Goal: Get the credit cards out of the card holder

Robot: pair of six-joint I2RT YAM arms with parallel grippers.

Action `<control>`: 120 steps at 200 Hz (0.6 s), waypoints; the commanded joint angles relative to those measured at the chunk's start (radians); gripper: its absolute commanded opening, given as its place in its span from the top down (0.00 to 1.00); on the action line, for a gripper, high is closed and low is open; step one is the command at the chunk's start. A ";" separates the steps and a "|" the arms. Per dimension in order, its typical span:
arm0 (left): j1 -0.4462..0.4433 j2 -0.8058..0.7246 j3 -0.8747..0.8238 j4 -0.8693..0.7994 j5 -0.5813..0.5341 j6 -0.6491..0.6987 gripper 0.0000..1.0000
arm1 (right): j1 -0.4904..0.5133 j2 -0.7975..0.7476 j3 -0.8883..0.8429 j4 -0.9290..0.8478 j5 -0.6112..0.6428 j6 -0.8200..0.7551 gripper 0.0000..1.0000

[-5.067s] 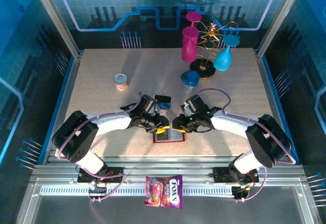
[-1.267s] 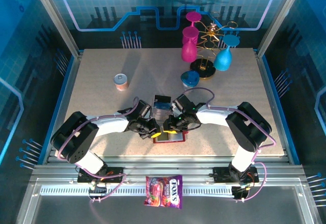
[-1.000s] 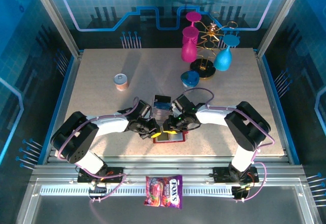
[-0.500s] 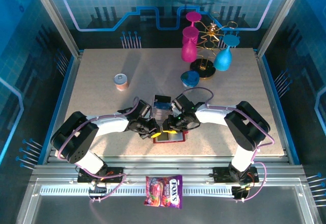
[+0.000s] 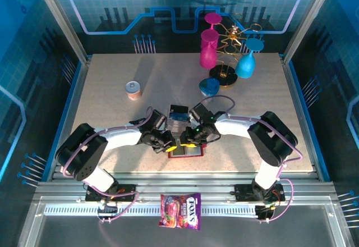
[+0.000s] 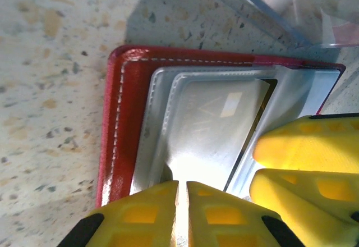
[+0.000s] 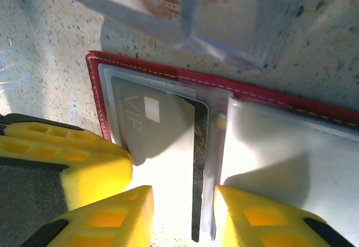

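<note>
While left gripper (image 6: 180,202) is still slightly parted at the clear pocket of the card holder (image 6: 120,118), lying open on the table (image 5: 106,106), right gripper (image 7: 183,213) is parted astride a credit card (image 7: 148,120) in its sleeve. Step: extraction. Next: clamp card edge, slide it out.

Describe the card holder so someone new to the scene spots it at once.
On the speckled table, look at the middle of the near edge, where the left pincer and right pincer meet. The card holder lies open flat under them: dark red with white stitching and greyish clear pockets, unlike the transparent tray just behind it.
</note>
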 commanded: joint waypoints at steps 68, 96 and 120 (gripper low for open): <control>0.010 -0.030 0.014 -0.093 -0.062 0.052 0.87 | 0.017 -0.016 0.015 0.012 -0.024 0.006 0.66; 0.009 -0.014 0.015 -0.103 -0.074 0.065 0.88 | 0.018 -0.012 0.016 0.017 -0.027 0.006 0.66; 0.009 0.006 0.016 -0.102 -0.070 0.073 0.88 | 0.017 -0.005 0.021 0.019 -0.031 0.007 0.66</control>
